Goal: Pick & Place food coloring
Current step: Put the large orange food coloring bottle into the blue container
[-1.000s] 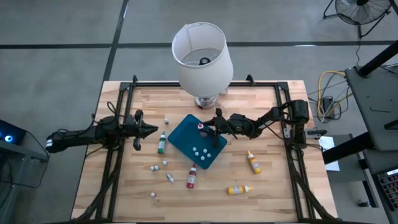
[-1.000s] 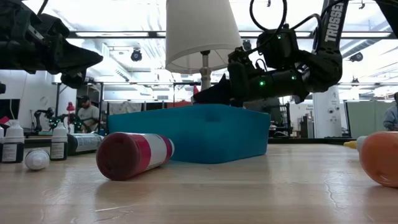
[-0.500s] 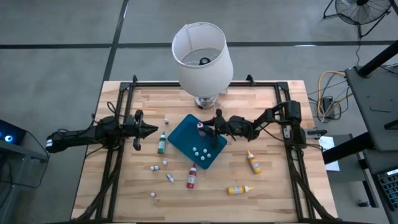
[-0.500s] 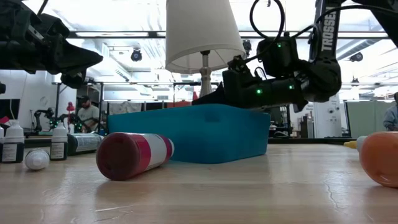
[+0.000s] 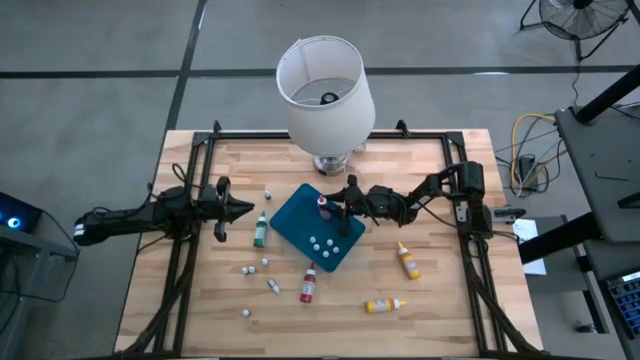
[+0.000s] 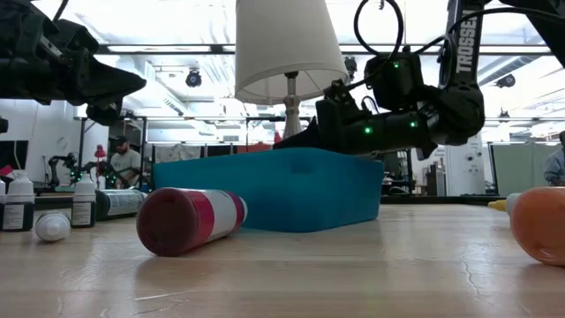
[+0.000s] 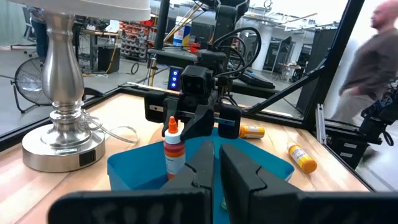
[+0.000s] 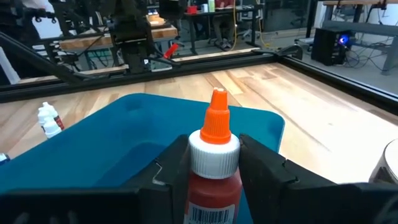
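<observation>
**Right gripper holds a bottle upright over the blue tray**

The right gripper (image 5: 341, 206) is above the far part of the blue tray (image 5: 292, 218), near the middle of the bench (image 5: 430, 290). Its fingers (image 8: 264, 167) are closed on both sides of a food coloring bottle with an orange tip (image 8: 214, 162), which stands upright between them. In the left wrist view the same bottle (image 7: 173, 148) is at the tray's edge, with the right arm just behind it.

The left gripper (image 5: 243, 210) waits near the left edge of the bench, its fingers together and holding nothing. A green bottle (image 5: 260, 230) lies just beside it, between it and the tray. A red bottle (image 5: 308, 285) lies near the tray's near corner. Two yellow-orange bottles lie toward the right side, one (image 5: 408, 260) near the tray and one (image 5: 384, 304) closer to the near edge. A lamp (image 5: 325, 90) stands at the far edge.
</observation>
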{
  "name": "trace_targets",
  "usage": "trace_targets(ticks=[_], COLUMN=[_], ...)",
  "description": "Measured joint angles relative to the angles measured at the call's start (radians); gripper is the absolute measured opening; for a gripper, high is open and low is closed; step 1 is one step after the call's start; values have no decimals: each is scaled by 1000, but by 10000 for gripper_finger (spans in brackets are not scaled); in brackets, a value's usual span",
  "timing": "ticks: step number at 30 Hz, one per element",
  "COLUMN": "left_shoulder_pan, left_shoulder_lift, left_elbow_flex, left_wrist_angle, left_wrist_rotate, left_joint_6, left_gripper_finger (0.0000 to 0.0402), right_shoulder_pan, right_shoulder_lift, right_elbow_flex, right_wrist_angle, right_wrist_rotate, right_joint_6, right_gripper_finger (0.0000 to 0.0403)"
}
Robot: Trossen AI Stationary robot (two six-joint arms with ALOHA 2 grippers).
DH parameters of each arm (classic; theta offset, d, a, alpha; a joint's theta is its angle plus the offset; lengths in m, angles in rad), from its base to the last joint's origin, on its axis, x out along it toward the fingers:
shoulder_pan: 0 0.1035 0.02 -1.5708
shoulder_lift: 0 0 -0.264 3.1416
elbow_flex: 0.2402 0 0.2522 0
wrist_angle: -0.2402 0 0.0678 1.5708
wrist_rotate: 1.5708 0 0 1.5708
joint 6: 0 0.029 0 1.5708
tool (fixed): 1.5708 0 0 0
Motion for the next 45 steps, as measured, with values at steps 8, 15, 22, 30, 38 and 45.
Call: trace_targets(ticks=[8,15,22,30,38,45], left_shoulder_pan=[0,0,0,0,0,0], left_shoulder_lift=[0,0,0,0,0,0], left_elbow_flex=[0,0,0,0,0,0], left_wrist_angle=[0,0,0,0,0,0], left_wrist_rotate=[0,0,0,0,0,0], left_joint_6=[0,0,0,0,0,0], left_gripper_finger=[0,0,0,0,0,0], right_shoulder_pan=[0,0,0,0,3,7], right_shoulder_lift=[0,0,0,-2,-3,-3], right_elbow_flex=[-11,-12,-12,-13,-13,-13], right_wrist_angle=[0,0,0,15,15,16], right_wrist_rotate=[0,0,0,-1,-12,-12], right_joint_6=[50,50,49,49,49,49], right_gripper_finger=[158,179,184,185,185,185])
